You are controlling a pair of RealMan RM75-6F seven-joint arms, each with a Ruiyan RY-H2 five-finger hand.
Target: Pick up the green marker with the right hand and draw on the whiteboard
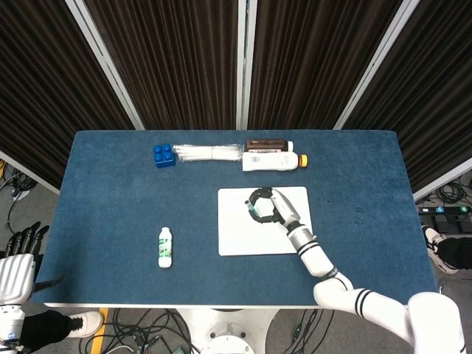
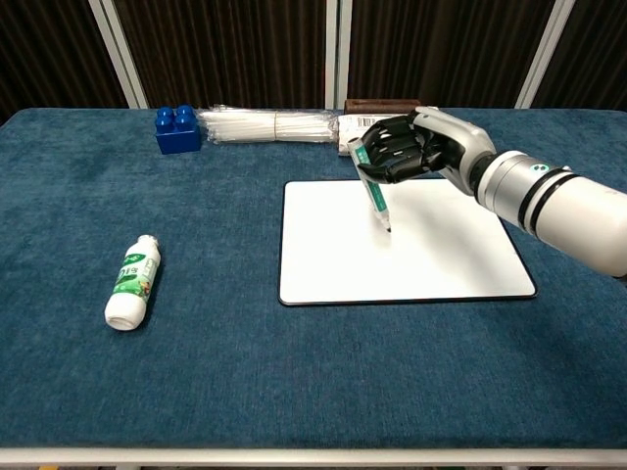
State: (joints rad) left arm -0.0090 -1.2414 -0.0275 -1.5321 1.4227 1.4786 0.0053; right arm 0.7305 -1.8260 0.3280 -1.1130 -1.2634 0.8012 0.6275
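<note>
My right hand [image 2: 416,147] [image 1: 270,207] grips the green marker [image 2: 370,186] [image 1: 253,210], tip pointing down over the whiteboard [image 2: 431,264] [image 1: 236,236]. The marker is tilted, its tip just above or touching the board's upper middle; I cannot tell which. The board lies flat at the table's centre right, with no marks visible on it. My left hand [image 1: 18,262] hangs off the table's left front corner in the head view, fingers apart and holding nothing.
A small white bottle with a green label [image 2: 132,282] lies at the left front. Along the back are a blue block [image 2: 177,128], a bundle of clear straws [image 2: 269,125], a white bottle with an orange cap [image 1: 271,161] and a brown item [image 1: 265,144].
</note>
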